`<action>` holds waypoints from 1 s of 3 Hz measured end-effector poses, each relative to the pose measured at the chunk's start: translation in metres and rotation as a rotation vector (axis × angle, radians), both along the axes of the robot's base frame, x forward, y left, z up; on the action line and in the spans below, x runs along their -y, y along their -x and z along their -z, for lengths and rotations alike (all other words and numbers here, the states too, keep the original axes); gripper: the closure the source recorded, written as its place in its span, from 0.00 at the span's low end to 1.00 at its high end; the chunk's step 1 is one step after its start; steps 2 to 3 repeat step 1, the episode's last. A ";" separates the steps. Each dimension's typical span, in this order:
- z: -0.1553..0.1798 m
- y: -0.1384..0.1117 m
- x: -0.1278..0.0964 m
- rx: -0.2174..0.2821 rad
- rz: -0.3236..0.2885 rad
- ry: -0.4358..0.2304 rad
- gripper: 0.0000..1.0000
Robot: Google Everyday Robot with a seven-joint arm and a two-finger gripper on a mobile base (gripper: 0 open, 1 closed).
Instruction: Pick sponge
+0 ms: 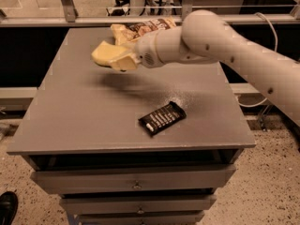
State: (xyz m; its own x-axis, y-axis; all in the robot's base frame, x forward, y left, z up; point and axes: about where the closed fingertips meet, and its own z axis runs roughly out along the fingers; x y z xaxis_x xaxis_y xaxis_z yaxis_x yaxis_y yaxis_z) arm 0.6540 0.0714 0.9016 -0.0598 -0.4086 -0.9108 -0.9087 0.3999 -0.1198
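The sponge [104,53] is mostly hidden between my gripper's pale yellow fingers. It hangs in the air above the back left part of the grey table [70,121], with its shadow on the tabletop below. My gripper [121,61] is shut on the sponge and holds it clear of the surface. The arm reaches in from the right across the table's back.
A crinkled yellow-brown snack bag [140,28] lies at the table's back edge, just behind the arm. A black wrapped bar [162,118] lies at the front middle. Drawers [136,179] sit below the tabletop. A railing runs behind the table.
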 end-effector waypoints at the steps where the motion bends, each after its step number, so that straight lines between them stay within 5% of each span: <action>1: 0.004 -0.001 0.003 -0.005 0.006 0.003 1.00; 3: 0.004 -0.001 0.003 -0.005 0.006 0.003 1.00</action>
